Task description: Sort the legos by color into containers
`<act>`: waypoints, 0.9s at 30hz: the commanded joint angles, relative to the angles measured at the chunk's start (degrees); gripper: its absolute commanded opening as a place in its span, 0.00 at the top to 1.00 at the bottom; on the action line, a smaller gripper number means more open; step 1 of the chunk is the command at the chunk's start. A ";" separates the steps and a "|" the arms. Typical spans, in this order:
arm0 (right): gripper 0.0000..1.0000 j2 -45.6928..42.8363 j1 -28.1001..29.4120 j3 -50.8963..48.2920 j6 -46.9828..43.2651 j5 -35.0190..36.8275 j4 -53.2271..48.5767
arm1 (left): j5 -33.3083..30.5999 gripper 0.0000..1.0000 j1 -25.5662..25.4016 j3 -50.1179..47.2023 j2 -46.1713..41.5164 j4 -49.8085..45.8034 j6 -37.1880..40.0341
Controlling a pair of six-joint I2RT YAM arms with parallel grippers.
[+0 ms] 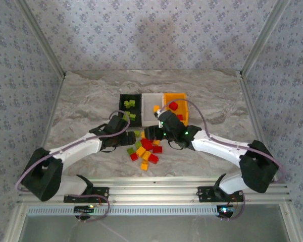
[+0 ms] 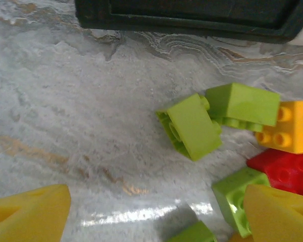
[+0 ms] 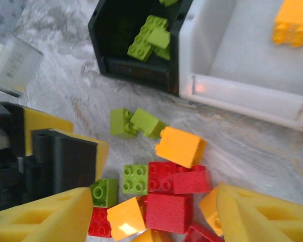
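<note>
The right gripper (image 3: pixel 151 204) hangs directly over the pile (image 1: pixel 145 148) of legos, its yellow pads (image 3: pixel 45 217) spread wide and gripping nothing. Under the gap a red brick (image 3: pixel 167 210) lies pressed against an orange-yellow brick (image 3: pixel 125 217) and other reds. Closing here could, I judge, pinch two colours at once or squeeze a neighbour out sideways.

At the pile's left edge the left gripper (image 2: pixel 151 217) is likewise wide open and empty. Just ahead of it two lime bricks (image 2: pixel 192 126) touch each other, and one touches an orange-yellow brick, so a grab may drag more than one along. Both grippers sit near each other at the same pile, so they could collide.

Beyond the pile stand the black bin (image 1: pixel 136 98) holding lime bricks, the white bin (image 1: pixel 150 103) with an orange-yellow one, and the orange bin (image 1: pixel 181 97) with reds. A high release could bounce a brick into the wrong compartment.
</note>
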 commanded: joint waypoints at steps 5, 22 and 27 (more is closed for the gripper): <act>0.32 -6.01 -3.21 -3.12 1.01 1.33 -2.39 | -2.93 0.20 0.20 2.07 6.42 8.09 2.83; 0.32 -8.00 -4.44 -3.95 0.72 0.53 -2.76 | -6.44 0.42 0.89 4.56 13.54 11.05 3.18; 0.32 -8.29 -4.50 -4.16 0.82 0.78 -2.68 | -6.43 0.55 0.90 3.51 12.99 11.45 3.01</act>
